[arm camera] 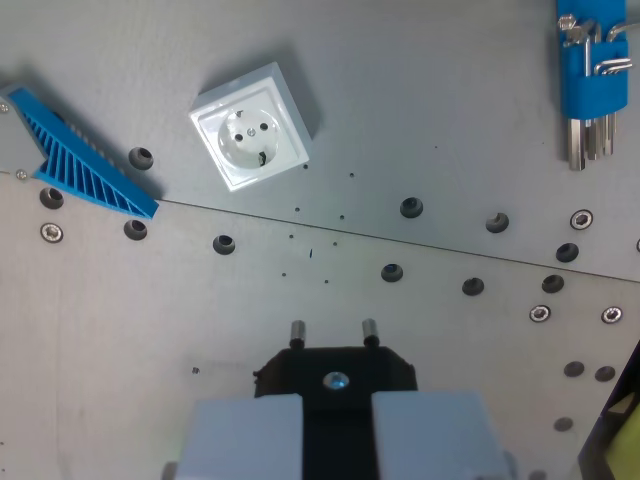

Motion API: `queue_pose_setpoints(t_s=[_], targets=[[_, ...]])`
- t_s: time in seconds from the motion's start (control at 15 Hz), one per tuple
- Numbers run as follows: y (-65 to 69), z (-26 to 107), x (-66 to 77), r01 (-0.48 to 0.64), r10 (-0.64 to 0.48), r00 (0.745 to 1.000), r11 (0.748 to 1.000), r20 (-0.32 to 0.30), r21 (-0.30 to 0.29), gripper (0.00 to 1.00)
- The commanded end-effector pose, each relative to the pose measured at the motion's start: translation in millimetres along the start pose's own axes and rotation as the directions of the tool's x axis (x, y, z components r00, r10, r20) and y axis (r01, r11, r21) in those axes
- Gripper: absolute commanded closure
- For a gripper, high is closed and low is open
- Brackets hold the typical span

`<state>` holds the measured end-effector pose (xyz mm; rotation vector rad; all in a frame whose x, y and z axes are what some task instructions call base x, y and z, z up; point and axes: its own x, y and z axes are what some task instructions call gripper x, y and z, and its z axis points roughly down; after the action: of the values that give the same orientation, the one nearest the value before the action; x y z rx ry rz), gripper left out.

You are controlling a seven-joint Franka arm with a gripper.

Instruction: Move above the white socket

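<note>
The white socket (252,126) lies flat on the grey metal surface (450,90) in the upper part of the wrist view, left of centre and turned at an angle so its square frame sits skewed to the picture edges. Its round recess shows 2 dark pin holes.

The end effector (335,425) fills the bottom centre — 2 pale grey fingers (245,435) pressed against a black plug (337,378) held between them, its 2 metal pins (297,331) pointing up toward the middle of the view. The plug is well apart from the socket, lower in the picture and to the wrist view's right of it.

At the wrist view's left edge a blue ribbed bracket (80,160) lies slanting, near the socket but not touching it. In the top right corner a blue holder (592,75) carries a set of hex keys (590,140), their steel ends sticking out below it.

The surface is made of plates meeting along a seam (400,240) that runs slanting across the middle — dark holes and small screws are scattered along and below it.
</note>
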<state>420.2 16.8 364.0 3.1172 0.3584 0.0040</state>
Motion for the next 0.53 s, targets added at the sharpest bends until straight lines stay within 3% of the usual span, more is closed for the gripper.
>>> queue_pose_setpoints(t_s=[0.07,0.53], targets=[[0.0,-0.2,-0.1,0.0,0.0,1.0,1.0,-0.001,0.0,1.0],[-0.3,1.3,-0.3,0.011,-0.011,1.0,1.0,0.0,0.0,1.0]])
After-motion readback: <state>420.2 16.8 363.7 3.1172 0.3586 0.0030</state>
